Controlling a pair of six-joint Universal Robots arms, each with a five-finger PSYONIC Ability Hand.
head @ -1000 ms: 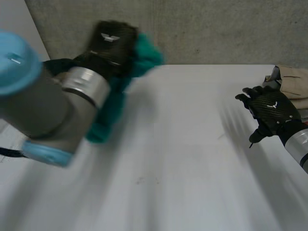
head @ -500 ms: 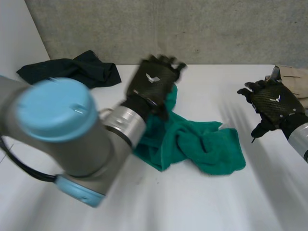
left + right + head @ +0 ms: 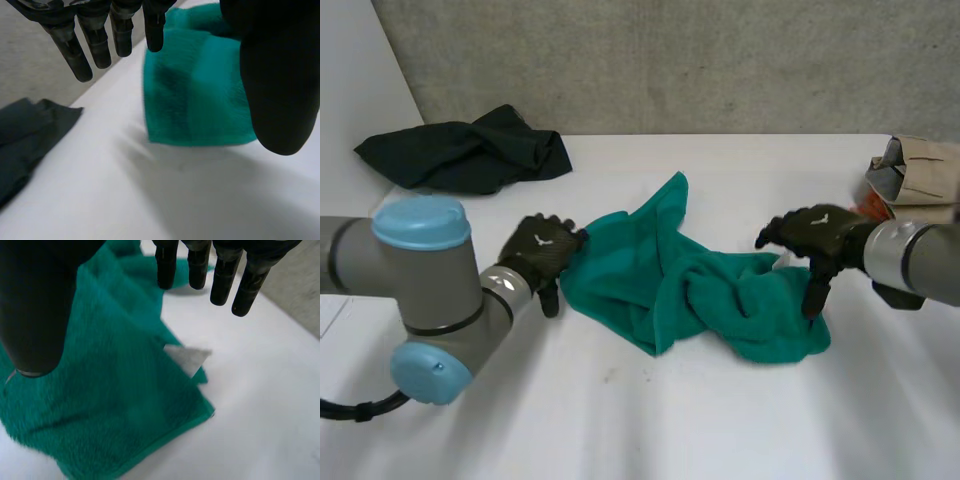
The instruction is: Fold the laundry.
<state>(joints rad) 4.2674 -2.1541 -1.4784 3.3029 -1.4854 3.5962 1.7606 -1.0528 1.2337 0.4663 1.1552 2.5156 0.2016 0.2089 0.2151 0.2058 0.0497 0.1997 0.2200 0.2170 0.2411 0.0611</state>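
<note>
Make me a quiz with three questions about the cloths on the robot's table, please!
1. Where does the dark cloth lie?
A) the far left corner of the table
B) its middle
C) its near right corner

2. What colour is the towel?
A) red
B) green
C) yellow

3. How is the towel lying?
A) folded flat
B) rolled tight
C) crumpled

Answers:
1. A, it sits at the far edge, on the robot's left.
2. B, the head view and both wrist views show it green.
3. C, it lies in bunched ridges and loose flaps.
</note>
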